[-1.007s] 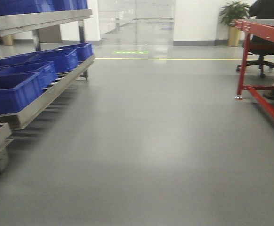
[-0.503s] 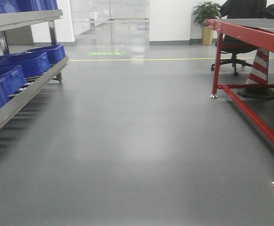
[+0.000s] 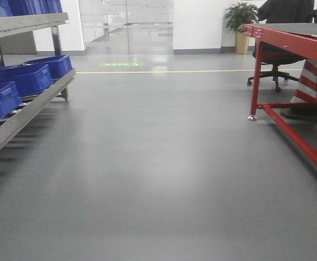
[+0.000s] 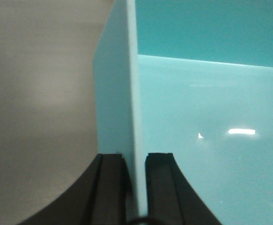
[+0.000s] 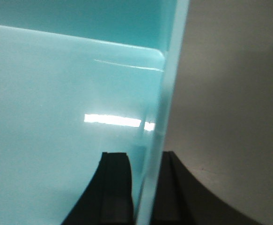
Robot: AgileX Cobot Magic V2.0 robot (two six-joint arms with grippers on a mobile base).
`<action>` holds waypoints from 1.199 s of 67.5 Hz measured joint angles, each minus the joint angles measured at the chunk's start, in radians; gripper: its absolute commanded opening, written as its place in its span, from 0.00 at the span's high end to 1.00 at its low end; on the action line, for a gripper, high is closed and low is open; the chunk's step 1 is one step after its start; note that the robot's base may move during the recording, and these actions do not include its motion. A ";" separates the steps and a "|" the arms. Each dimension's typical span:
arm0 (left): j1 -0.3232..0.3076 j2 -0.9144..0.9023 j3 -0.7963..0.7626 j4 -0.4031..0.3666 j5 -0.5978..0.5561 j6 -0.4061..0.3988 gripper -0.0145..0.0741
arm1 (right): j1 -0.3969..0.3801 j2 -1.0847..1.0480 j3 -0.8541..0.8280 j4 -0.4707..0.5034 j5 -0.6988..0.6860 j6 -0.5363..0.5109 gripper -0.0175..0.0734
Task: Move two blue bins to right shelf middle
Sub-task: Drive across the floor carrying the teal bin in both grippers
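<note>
Left gripper [image 4: 135, 159] jaws are closed tight on the left wall of the pale blue bin [image 4: 211, 122]. Right gripper [image 5: 144, 161] jaws pinch its right wall. One bin or a stack, cannot tell. Carry step; next probably needs a turn toward the right shelf, not in view. Grey floor [image 3: 163, 179]. Steel rack [image 3: 25, 111] with dark blue crates [image 3: 30, 79] on the left, red table [image 3: 294, 41] and cone [image 3: 308, 81] on the right, plant [image 3: 241, 13] far.

Left gripper [image 4: 135, 158], right gripper [image 5: 143, 157] clamped

grey floor [image 3: 163, 163], red table [image 3: 288, 39], potted plant [image 3: 241, 13]
</note>
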 measured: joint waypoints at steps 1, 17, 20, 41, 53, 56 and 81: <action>0.000 0.000 0.000 0.000 0.000 0.000 0.96 | 0.000 0.000 0.000 0.000 0.000 0.000 0.97; 0.000 0.000 0.000 0.000 0.000 0.000 0.96 | 0.000 0.000 0.000 0.000 -0.002 0.000 0.97; 0.000 0.000 0.000 0.000 0.000 0.000 0.96 | 0.000 0.000 0.000 0.000 -0.002 0.000 0.97; 0.000 0.000 0.000 0.000 0.000 0.000 0.96 | 0.000 0.000 0.000 0.000 -0.002 0.000 0.97; 0.000 0.000 0.000 0.000 0.000 0.000 0.96 | 0.000 0.000 0.000 0.000 -0.002 0.000 0.97; 0.000 0.000 0.000 0.000 0.000 0.000 0.96 | 0.000 0.000 0.000 0.000 -0.002 0.000 0.97; 0.000 0.000 0.000 0.000 -0.002 0.000 0.96 | 0.000 0.000 0.000 0.000 -0.002 0.000 0.97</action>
